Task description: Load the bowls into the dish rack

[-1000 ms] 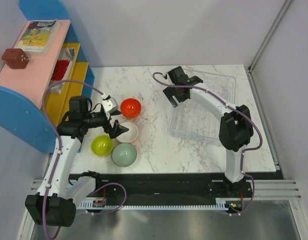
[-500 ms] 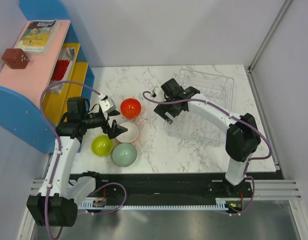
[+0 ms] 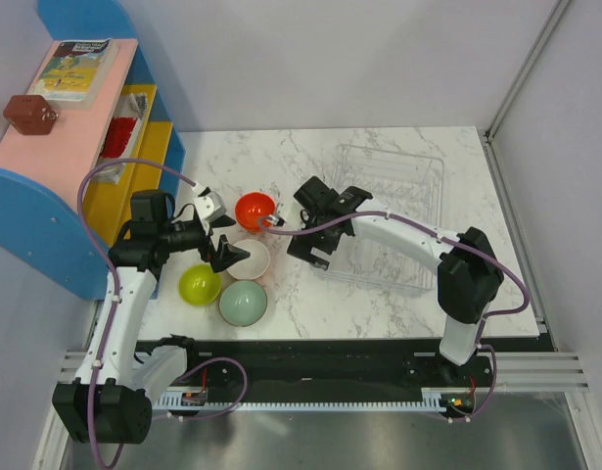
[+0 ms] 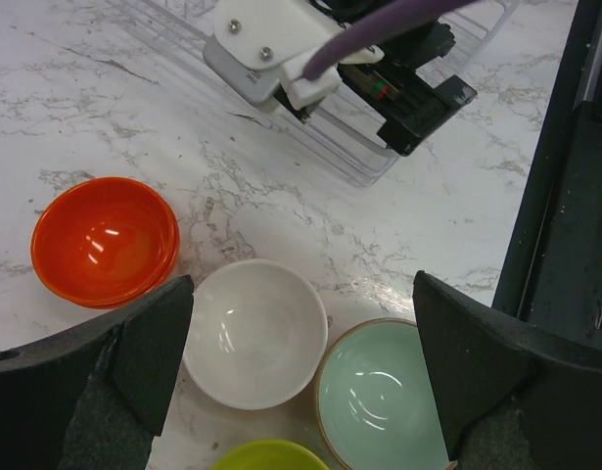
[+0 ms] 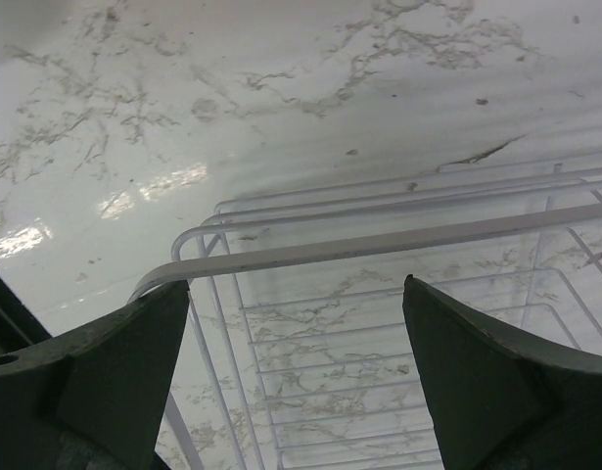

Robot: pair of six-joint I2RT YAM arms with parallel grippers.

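Note:
Four bowl places lie left of centre: a red-orange bowl [image 3: 254, 209], apparently two nested [image 4: 103, 240], a white bowl [image 3: 250, 259] [image 4: 254, 333], a pale grey-green bowl [image 3: 243, 303] [image 4: 384, 392] and a lime-yellow bowl [image 3: 200, 284] [image 4: 271, 455]. My left gripper [image 3: 230, 257] [image 4: 302, 284] is open and empty above the white and grey-green bowls. The clear dish rack [image 3: 398, 211] [image 4: 330, 147] holds nothing. My right gripper [image 3: 315, 240] [image 5: 296, 286] is open and is down at the rack's near-left corner rim [image 5: 379, 240].
A blue-pink-yellow shelf unit [image 3: 75, 147] stands along the left side of the marble table [image 3: 310, 304]. The right arm [image 4: 271, 39] reaches across between the rack and the red-orange bowl. The table's black front edge [image 4: 565, 196] runs along the right of the left wrist view.
My right arm has swung left toward the bowls, and the rack has shifted and turned a little to the left. My left arm has barely moved.

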